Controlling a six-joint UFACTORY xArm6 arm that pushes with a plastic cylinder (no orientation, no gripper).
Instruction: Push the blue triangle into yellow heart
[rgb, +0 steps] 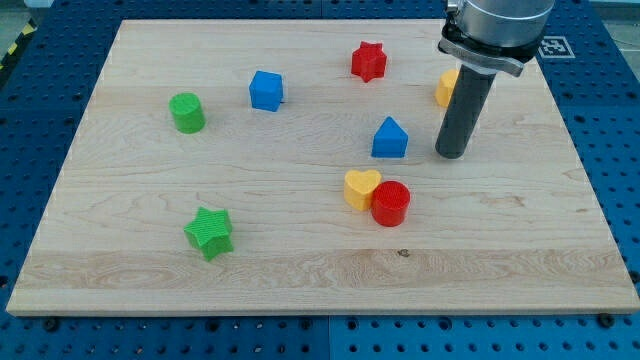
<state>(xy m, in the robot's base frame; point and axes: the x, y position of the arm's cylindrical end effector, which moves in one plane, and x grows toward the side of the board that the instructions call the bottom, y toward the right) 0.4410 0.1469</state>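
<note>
Only one camera here, so we'll place everything off the blue triangle (390, 139), which sits a bit right of the middle of the wooden board (300, 260).

Our tip (451, 154) rests on the board just to the view's right of the triangle, near it but with a clear gap, not touching. No pincer on this rig, just a plain rod, so there's nothing to be open or closed, and it holds nothing.

The yellow heart (361, 187) lies below the triangle and slightly to the view's left, close by. The red cylinder (391, 203) touches the heart's right side, almost straight below the triangle.

So the push we want runs down and a little left, and we reckon the tip is on the wrong side for that. It'd need to get above the triangle, a touch right, first.

Farther off: red star (368, 61) above it, blue cube (266, 90) and green cylinder (187, 112) up-left, green star (209, 232) down-left. Behind the rod there's a yellow block (446, 88), half hidden, so we can't call its shape.

No containers anywhere.
</note>
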